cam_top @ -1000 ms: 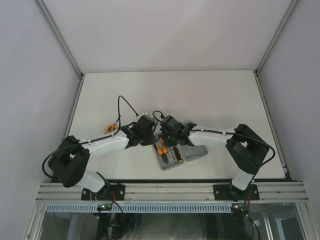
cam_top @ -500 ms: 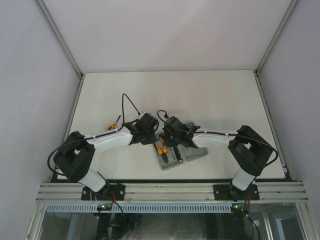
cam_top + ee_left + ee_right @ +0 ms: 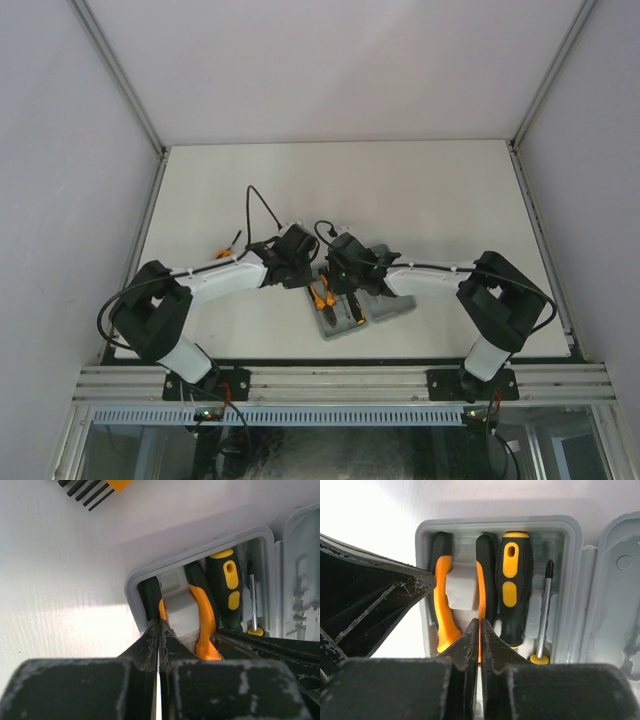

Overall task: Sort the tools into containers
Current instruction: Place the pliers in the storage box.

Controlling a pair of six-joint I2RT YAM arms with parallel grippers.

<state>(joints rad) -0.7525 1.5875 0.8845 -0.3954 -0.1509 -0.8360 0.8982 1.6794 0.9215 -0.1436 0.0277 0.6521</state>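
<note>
- We see the grey tool case lying open on the white desk, near its front edge and between the two arms
- In the compartment half, the orange-handled pliers lie at the left, their handles either side of a moulded grey block
- Just right of them sits the yellow-and-black screwdriver, and beside that a slimmer screwdriver with a bare metal shaft and a yellow end
- The other half of the case lies flat to the right, joined at the hinge
- The hex-key set rests on the desk outside the case, well apart from it
- The right end effector has its fingers pressed together on nothing, the tip over the pliers' right handle
- The left end effector is likewise closed and empty, its tip at the case's left corner over the pliers' left handle
</note>
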